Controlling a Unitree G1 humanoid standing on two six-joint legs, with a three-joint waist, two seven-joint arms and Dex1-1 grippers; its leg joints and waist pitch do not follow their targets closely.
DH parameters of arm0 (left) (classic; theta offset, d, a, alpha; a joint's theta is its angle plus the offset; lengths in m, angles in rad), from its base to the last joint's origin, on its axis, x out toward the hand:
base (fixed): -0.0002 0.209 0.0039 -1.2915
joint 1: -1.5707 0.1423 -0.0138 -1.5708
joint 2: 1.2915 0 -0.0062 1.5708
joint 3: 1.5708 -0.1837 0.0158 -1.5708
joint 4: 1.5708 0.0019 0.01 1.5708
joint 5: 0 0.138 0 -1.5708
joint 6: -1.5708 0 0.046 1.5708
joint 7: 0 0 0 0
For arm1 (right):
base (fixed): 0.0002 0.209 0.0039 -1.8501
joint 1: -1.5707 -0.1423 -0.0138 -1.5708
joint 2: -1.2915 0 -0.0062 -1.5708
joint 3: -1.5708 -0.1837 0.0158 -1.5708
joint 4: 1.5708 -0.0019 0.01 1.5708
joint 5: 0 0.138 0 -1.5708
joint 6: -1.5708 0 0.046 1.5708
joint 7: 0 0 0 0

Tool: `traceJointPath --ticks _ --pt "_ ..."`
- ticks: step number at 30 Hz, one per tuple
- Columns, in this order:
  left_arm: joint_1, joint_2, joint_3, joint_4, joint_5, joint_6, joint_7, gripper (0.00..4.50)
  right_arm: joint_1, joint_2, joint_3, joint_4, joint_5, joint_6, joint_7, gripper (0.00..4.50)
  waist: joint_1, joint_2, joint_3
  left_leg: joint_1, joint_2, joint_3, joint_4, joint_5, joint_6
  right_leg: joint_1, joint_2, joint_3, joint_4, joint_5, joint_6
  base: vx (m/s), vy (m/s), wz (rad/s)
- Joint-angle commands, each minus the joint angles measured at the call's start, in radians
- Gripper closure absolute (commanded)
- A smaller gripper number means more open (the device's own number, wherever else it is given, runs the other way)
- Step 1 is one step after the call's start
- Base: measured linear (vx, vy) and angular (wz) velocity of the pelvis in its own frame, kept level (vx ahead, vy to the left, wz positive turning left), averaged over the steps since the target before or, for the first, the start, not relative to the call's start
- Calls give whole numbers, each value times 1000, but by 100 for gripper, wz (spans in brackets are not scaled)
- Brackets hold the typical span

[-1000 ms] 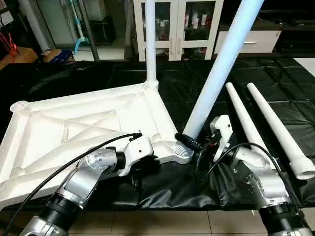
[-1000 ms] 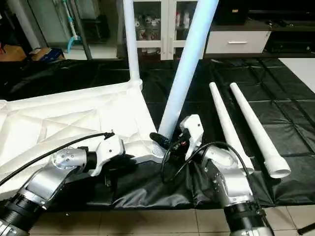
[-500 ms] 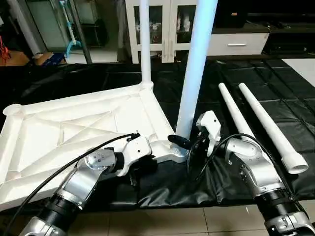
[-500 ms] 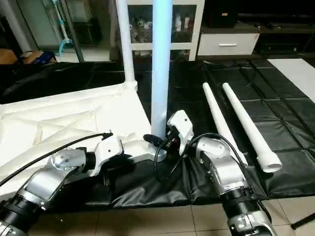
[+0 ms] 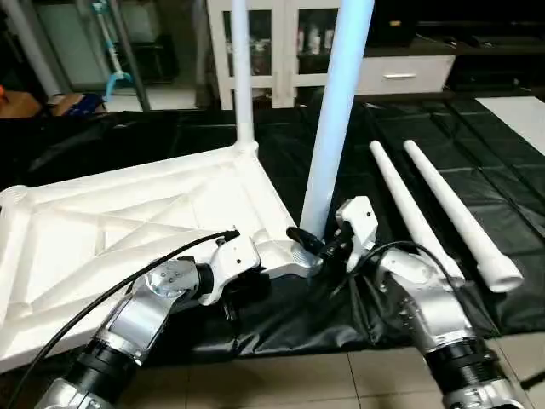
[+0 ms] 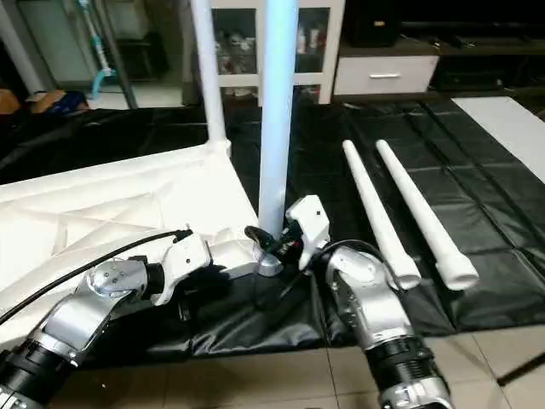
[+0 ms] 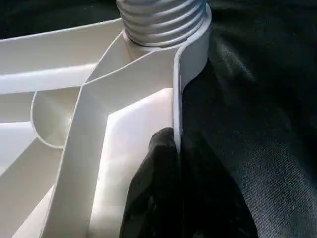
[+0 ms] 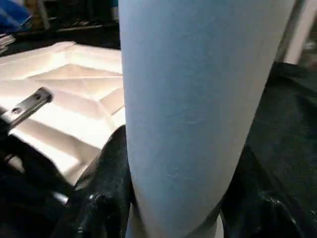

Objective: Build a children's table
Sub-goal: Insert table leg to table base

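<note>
Two legs stand in the tabletop (image 5: 128, 230), which lies ribbed side up on the black sheet (image 5: 477, 162). The near leg (image 5: 328, 136) is clasped low between the right gripper (image 5: 317, 245) fingers, upright over its threaded corner socket (image 7: 163, 20), presumably for screwing home. Beside it, the left gripper (image 7: 166, 163) is pinched tight on the tabletop's rim, apparently steadying it. Beyond the right gripper, two spare legs (image 5: 443, 213) lie side by side.

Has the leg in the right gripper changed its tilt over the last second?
Yes. The leg swung from leaning right to nearly upright, almost parallel to the far leg.
</note>
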Motion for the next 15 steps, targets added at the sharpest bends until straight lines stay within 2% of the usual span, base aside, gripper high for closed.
traceJointPath --ticks 1,2,3,4,5,6,7,8,9,10,11,12,13,14,15 --pt "6 -2 25 -21 7 11 34 450 38 -23 -46 115 -59 46 -83 262 -8 9 -21 31 107 -62 -182 -936 -156 0 -49 5 -39 -492 -70 0 0 0" --pt "6 -4 26 -21 7 13 39 450 36 -21 -48 117 -61 45 -92 262 -4 10 -21 25 107 -53 -194 -937 -156 6 -43 2 -25 -482 -73 0 0 0" --pt "2 -15 32 -18 13 27 68 450 32 -12 -58 124 -74 41 -142 262 8 6 -27 14 111 -35 -218 -911 -155 27 -41 12 25 -418 -87 0 0 0" --pt "-2 -22 33 -17 21 47 89 450 27 -6 -57 138 -96 28 -190 262 22 -9 -27 37 93 -5 -197 -831 -149 -7 -45 25 -13 -517 -84 -5 -64 13" --pt "-5 -27 33 -17 27 61 102 450 23 -3 -57 149 -111 18 -223 262 15 -29 -38 91 65 -6 -115 -731 -129 -55 -82 43 -82 -631 -74 -5 -64 13" --pt "-8 -34 32 -17 36 78 120 450 15 5 -60 167 -122 16 -262 262 5 -49 -21 127 28 -49 61 -406 -34 -88 -196 66 -198 -914 -34 0 0 0" --pt "-16 -49 33 -13 42 96 146 450 -1 16 -64 195 -127 20 -303 262 24 -24 -32 -18 48 -96 -8 -160 -7 70 -206 76 -116 -821 -18 66 34 -42" --pt "-28 -72 33 -5 47 116 173 450 -25 33 -67 230 -133 25 -351 262 12 -7 -12 19 89 -106 -81 -364 -27 17 -121 14 -111 -681 -33 66 34 -42" --pt "-36 -84 33 3 53 121 189 450 -37 40 -68 247 -135 25 -369 262 0 3 -14 50 103 -108 -95 -549 -61 -3 -82 -4 -96 -594 -35 0 0 0" --pt "-39 -89 33 6 55 123 195 450 -41 43 -68 253 -136 26 -376 262 -14 18 -7 58 115 -119 -137 -811 -110 10 -57 -24 -59 -390 -62 -79 29 15" --pt "-67 -125 37 45 70 133 249 450 -80 68 -69 300 -141 32 -424 262 -7 27 -3 9 144 -109 -209 -957 -118 67 -41 -37 53 -189 -88 -79 29 15" --pt "-67 -125 37 45 70 133 249 450 -80 68 -69 300 -141 32 -424 262 -7 27 -3 9 144 -109 -209 -957 -118 67 -41 -37 53 -189 -88 -112 23 13" --pt "-80 -143 40 66 76 137 276 450 -100 80 -70 320 -143 36 -446 262 57 11 -7 -53 141 -32 -269 -986 -80 106 -20 -22 176 -86 -56 -75 -39 19" --pt "-105 -168 50 110 86 137 331 450 -134 97 -66 358 -158 33 -494 262 61 -5 -31 -5 117 -22 -235 -861 -94 90 -38 22 155 -238 -50 -75 -39 19" --pt "-127 -187 60 146 94 137 375 450 -161 110 -63 388 -171 29 -540 262 32 -68 -44 101 22 -75 88 -266 -74 -58 -209 117 -113 -942 -60 39 -123 6"
